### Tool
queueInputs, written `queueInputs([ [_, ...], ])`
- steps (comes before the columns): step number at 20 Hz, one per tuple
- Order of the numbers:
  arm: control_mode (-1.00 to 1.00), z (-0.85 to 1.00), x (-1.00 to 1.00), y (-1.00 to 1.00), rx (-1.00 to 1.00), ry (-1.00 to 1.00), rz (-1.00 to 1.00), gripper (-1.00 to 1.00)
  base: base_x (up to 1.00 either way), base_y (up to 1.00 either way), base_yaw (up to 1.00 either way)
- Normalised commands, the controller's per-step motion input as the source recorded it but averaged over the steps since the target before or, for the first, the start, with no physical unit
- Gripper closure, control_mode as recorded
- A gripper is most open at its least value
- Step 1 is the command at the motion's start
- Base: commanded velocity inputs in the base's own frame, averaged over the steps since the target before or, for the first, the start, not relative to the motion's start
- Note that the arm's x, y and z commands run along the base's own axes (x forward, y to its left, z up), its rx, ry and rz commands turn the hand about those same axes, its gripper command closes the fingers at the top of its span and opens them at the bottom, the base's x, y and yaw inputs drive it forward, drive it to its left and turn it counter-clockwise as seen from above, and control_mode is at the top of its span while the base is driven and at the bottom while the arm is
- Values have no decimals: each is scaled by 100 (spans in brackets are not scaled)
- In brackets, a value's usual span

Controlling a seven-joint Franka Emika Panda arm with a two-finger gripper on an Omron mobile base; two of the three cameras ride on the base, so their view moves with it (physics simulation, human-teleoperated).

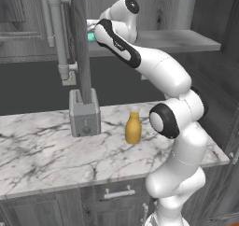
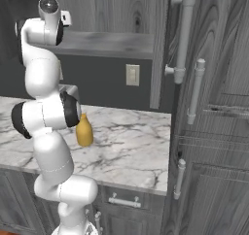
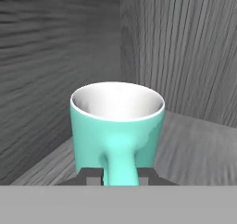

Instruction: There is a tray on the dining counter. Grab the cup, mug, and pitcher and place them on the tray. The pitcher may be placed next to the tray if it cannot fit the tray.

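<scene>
- Left base view: white arm reaches up to the grey wooden shelf (image 1: 186, 39); a sliver of the teal mug (image 1: 91, 37) shows there; mustard-yellow bottle-shaped pitcher (image 1: 133, 128) stands on the marble worktop (image 1: 42, 155) beside the grey toaster (image 1: 84, 113)
- Right base view: pitcher (image 2: 84, 130) upright just behind the arm
- Hand view: gripper (image 3: 119, 177) clenched on the mug's (image 3: 117, 126) loop handle, mug upright on the shelf

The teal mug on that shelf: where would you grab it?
By its loop handle, coming straight from the open front. The mug stands upright with the handle facing the hand, whose fingertips flank it; wood walls block the back and side.
</scene>
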Motion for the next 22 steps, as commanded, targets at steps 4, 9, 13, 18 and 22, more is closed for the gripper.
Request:
queueInputs([
  [4,-100,-3,-1,-14,0,-7,-1,100,0,0,0],
  [9,-100,0,-5,-24,2,-9,-7,100,0,0,0],
  [13,-100,-1,-15,-26,3,-8,-12,100,0,0,0],
  [18,-100,0,-32,-31,3,0,-13,100,0,0,0],
  [22,-100,2,-60,-43,0,0,-10,100,0,0,0],
])
